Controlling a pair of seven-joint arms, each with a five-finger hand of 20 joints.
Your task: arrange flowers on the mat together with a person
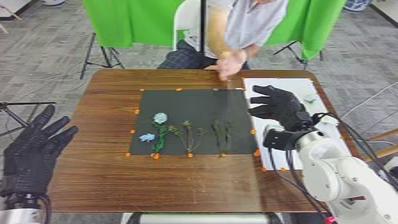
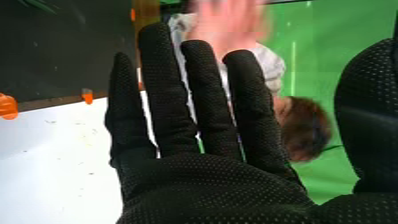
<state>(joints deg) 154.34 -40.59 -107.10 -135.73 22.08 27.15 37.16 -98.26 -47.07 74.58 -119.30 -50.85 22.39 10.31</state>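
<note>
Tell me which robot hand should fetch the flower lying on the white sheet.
Right, most likely: the right robot hand is open above the white sheet, close to the flower. The left robot hand is open too, but across the dark mat.

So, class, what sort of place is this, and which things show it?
Probably a robotics lab or test room: it has the robot's gloved right hand, green cloth hung as a backdrop, and orange markers edging the dark mat.
</note>
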